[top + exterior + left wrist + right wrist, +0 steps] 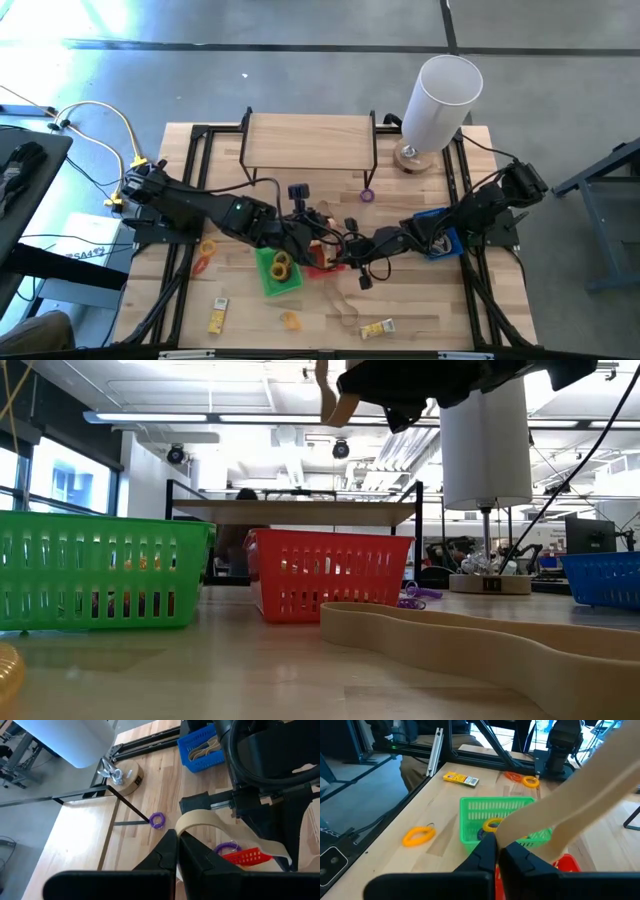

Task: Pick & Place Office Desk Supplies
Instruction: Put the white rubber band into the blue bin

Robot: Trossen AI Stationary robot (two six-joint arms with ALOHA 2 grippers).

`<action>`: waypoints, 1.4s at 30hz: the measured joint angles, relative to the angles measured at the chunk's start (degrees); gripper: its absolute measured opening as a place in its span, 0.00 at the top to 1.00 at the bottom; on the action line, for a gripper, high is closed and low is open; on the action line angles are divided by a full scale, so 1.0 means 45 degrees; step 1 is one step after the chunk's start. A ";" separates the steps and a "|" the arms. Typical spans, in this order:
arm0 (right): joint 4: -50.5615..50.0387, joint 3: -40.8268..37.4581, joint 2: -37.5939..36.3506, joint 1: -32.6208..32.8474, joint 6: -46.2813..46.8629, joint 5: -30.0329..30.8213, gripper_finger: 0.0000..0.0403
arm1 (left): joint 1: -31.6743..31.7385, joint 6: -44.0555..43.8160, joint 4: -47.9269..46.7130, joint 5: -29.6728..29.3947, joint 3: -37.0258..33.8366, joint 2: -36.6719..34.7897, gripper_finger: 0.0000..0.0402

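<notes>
Here the wooden desk (440, 300) holds a green basket (496, 814), a red basket (330, 586) and a blue basket (201, 751). The right pincer (496, 846) is clamped on a tan rubber band (580, 795), up above the baskets. The left pincer (177, 847) is squeezed together beside it, holding the same band.

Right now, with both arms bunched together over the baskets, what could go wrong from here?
1. The left gripper and right gripper both appear shut on the same tan rubber band. If they pull apart, it could stretch and snap free.
2. Both grippers sit close together above the red basket and green basket. A small move might bump the arms together or knock a basket.
</notes>
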 joint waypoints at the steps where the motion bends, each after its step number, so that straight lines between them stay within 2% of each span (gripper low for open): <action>1: -0.0025 0.0000 0.0000 0.0000 0.0000 0.0000 0.99 | 0.0000 0.0113 -0.0001 0.0000 0.0000 0.0017 0.99; 4: -0.0104 0.0000 0.0000 0.0000 0.0000 -0.0001 0.99 | -0.0039 0.0816 -0.0056 0.0087 0.0000 0.0141 0.96; 8: -0.0180 0.0000 0.0000 0.0000 0.0000 -0.0001 0.99 | -0.0214 0.1504 -0.0023 0.0121 -0.0005 0.0428 0.85; 12: -0.0359 0.0000 0.0000 0.0000 0.0000 0.0034 0.99 | -0.0346 0.1275 0.0098 0.0188 -0.0015 0.0517 0.75; 15: -0.0733 0.0000 0.0000 0.0019 0.0000 0.0675 0.99 | -0.0374 0.0436 0.0197 0.0146 -0.0010 0.0559 0.69; 20: -0.1823 -0.0010 -0.0288 0.0393 0.0018 0.2020 0.99 | -0.0418 -0.0181 -0.0104 0.0087 -0.0010 0.0583 0.67; 24: -0.3200 -0.0005 -0.1169 0.0791 0.0392 0.3329 0.99 | -0.0427 -0.0525 -0.0538 0.0063 -0.0010 0.0583 0.67; 29: -0.5476 -0.0005 -0.2874 0.1275 0.1231 0.4942 0.99 | -0.0427 -0.1696 -0.1563 0.0068 -0.0010 0.0583 0.67; 33: -0.7291 -0.0005 -0.4444 0.1583 0.2250 0.5377 0.99 | -0.0427 -0.2901 -0.2972 0.0176 -0.0010 0.0583 0.67; 35: -0.8123 -0.0005 -0.5251 0.1675 0.2535 0.5359 0.99 | -0.0427 -0.3255 -0.3652 0.0799 -0.0010 0.0583 0.67; 38: -0.9887 0.0212 -0.6406 0.1585 0.2730 0.4885 0.99 | -0.0432 -0.2747 -0.4521 0.2542 -0.0010 0.0583 0.67; 42: -1.3376 0.1290 -0.7256 0.1207 0.4681 0.4361 0.99 | -0.0440 -0.2084 -0.5181 0.3840 -0.0010 0.0583 0.67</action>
